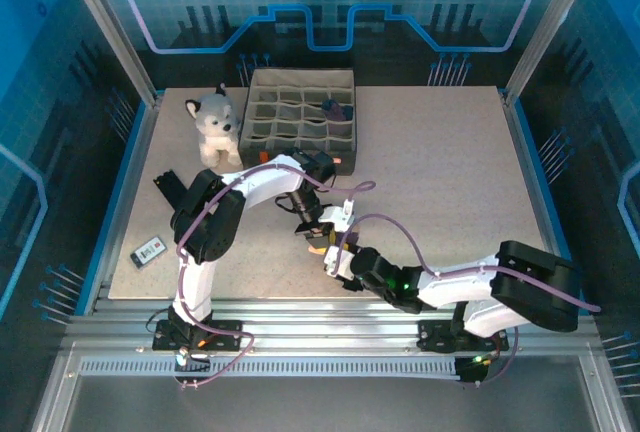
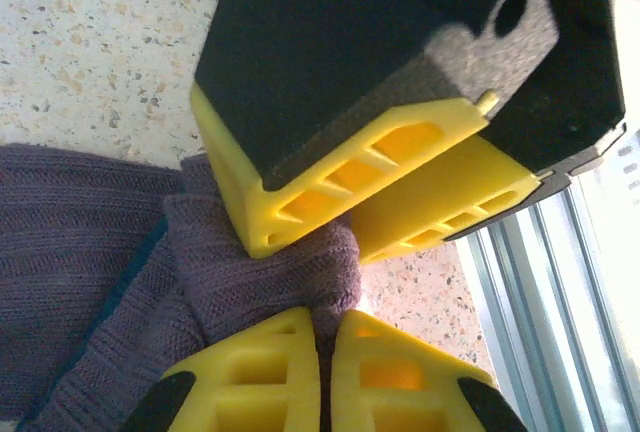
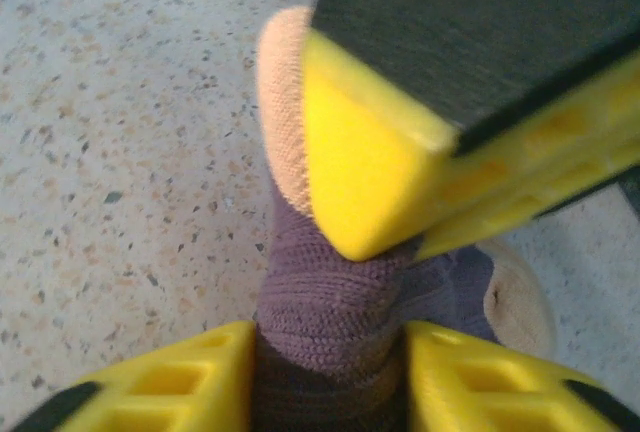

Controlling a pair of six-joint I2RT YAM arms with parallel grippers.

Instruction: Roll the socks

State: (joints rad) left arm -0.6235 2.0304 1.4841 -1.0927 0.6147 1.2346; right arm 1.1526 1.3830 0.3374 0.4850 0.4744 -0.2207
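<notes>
The socks (image 1: 318, 244) lie bunched on the tabletop (image 1: 450, 172), close to its front edge and a little left of the middle, with both arms reaching in over them. The right gripper (image 3: 330, 340) has its two yellow fingers (image 3: 160, 387) partly open, one on each side of the tan-toed sock (image 3: 335, 302). The purple knit fills the gap between them and touches both, but the sock is not yet held, with the tan toe on the table beyond the tips. The left gripper (image 2: 327, 330) is closed, its fingers pressed together. A rounded fold of purple knit sits right at the tips, but I cannot tell whether any fabric is nipped between them. The two grippers meet tip to tip over the bundle, each one's fingers just beside the other's. A plush husky (image 1: 215, 124) sits near the back left corner, just beside a grey divided organizer box (image 1: 300, 117) at the back edge. A small flat device (image 1: 148, 250) lies near the front left corner.
</notes>
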